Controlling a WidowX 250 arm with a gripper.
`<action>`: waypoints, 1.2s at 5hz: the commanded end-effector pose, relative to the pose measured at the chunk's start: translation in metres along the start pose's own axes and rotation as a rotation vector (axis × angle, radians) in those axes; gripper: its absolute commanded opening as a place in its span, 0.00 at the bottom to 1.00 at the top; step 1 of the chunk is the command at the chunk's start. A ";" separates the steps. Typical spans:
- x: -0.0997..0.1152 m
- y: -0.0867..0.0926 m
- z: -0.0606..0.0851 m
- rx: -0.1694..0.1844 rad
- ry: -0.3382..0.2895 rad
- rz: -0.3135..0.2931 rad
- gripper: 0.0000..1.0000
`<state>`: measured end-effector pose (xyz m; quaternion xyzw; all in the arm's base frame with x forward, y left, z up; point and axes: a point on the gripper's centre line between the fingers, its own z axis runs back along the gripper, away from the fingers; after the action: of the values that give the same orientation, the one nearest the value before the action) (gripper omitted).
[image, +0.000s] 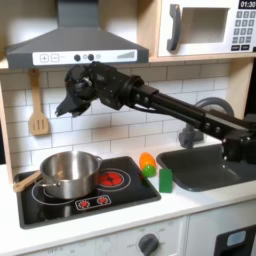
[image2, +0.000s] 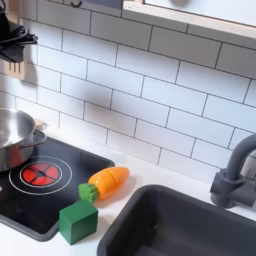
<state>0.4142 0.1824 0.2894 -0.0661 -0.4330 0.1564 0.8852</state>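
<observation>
Gripper (image: 70, 97) hangs high above the pot (image: 68, 172), up near the range hood (image: 75, 45), in the first exterior view. Fingers look drawn together w/ nothing between them, but it's dark and blurred, so can't tell for sure if it's closed or parted. In the second exterior view the gripper (image2: 14, 38) sits above the pot (image2: 14, 135), at the frame's top left corner.

Pot stands on the stove (image: 120, 190), w/ what looks like a wooden utensil (image: 27, 181) lying at its left side. A wooden spatula (image: 38, 110) hangs on the tiles behind the pot. To the pot's right in both exterior views: carrot (image2: 106, 183) and green block (image2: 78, 221), close together by the stove's edge, sink (image2: 190, 222) beyond them.

Risks, my read: a drop straight down could clip the pot rim and skid it, since it's light and loose. A wide swing may knock the spatula. Carrot could roll off the surface into the sink if nudged.
</observation>
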 end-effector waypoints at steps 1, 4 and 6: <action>-0.002 0.003 -0.003 0.184 0.091 -0.005 1.00; -0.003 0.003 -0.005 0.201 0.099 0.016 1.00; -0.003 0.003 -0.004 0.201 0.097 0.016 1.00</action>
<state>0.4156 0.1847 0.2832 0.0126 -0.3702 0.2027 0.9065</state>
